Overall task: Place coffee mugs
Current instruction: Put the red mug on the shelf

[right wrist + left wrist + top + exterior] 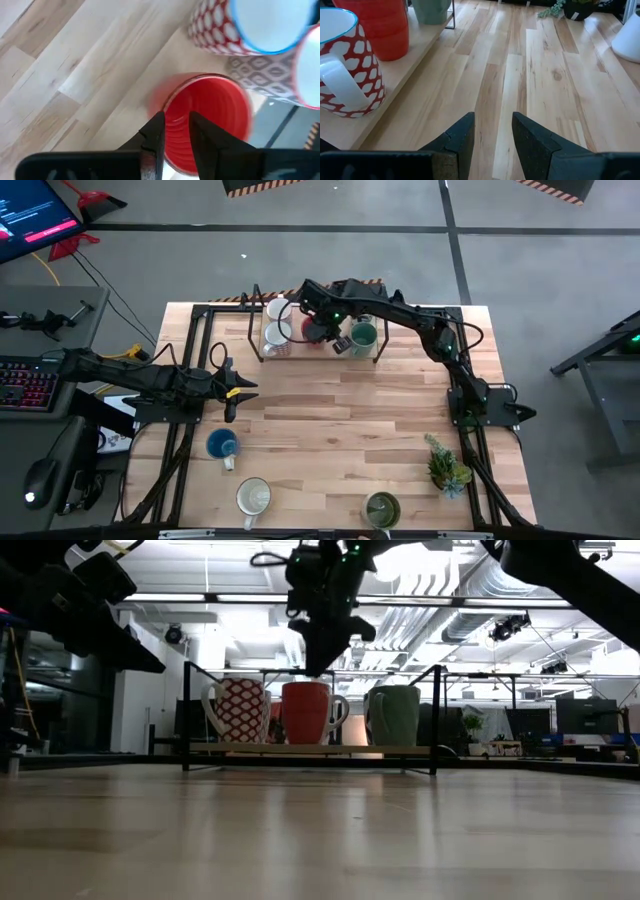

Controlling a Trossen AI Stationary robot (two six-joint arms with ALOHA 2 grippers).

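A red mug (305,712) stands upright on its base on the rack's wooden shelf (310,748) at the far edge. It sits between a red-and-white patterned mug (240,710) and a teal green mug (395,715). My right gripper (176,120) points down over the red mug's (215,115) rim, fingers a narrow gap apart. On the near table stand a blue mug (222,445), a white mug (253,497) and an olive green mug (382,507). My left gripper (238,390) hovers open over the table's left side, holding nothing. My right gripper comes from above, pointing down, at the red mug's rim (167,107). One finger (155,130) stands outside the wall and the other over the hollow. I cannot tell whether they touch it. The mug stands upright on the shelf.
A second patterned mug (265,75) stands behind the first on the rack (255,330), which has a dark metal frame. A spiky potted plant (447,465) sits near the right edge. Bare wood (340,415) lies between the rack and the near mugs.
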